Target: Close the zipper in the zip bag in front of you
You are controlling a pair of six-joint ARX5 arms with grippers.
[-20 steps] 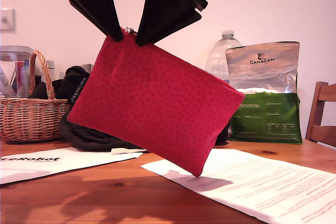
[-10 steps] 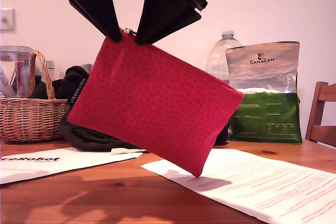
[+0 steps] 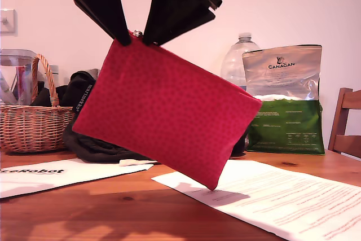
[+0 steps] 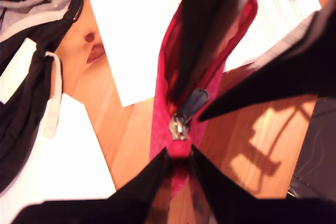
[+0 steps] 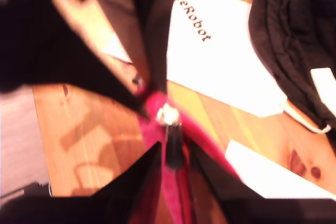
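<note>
The red-pink zip bag (image 3: 169, 111) hangs tilted above the table, held by its upper corner at the exterior view's left. My first gripper (image 3: 125, 39) (image 4: 179, 156) is shut on the bag's end fabric just past the zipper's silver slider (image 4: 178, 127) (image 3: 137, 33). My second gripper (image 3: 148, 40) (image 5: 172, 156) is shut on the dark pull tab (image 4: 193, 100) hanging off that slider (image 5: 167, 114). The two grippers' tips almost touch. The zip track runs down the bag's sloping top edge (image 3: 214, 71). That arm's finger hides most of the track in the first wrist view.
A wooden table (image 3: 113, 213) carries two printed sheets (image 3: 271, 196) (image 3: 56, 173). Behind stand a wicker basket (image 3: 34, 122), black clothing (image 3: 90, 139), a water bottle (image 3: 240, 55) and the green-and-silver Canagan bag (image 3: 285, 105). A chair (image 3: 347, 122) shows at the exterior view's right edge.
My second gripper has edged slightly up and toward the exterior view's left, closer to my first gripper. The bag hangs much as before.
</note>
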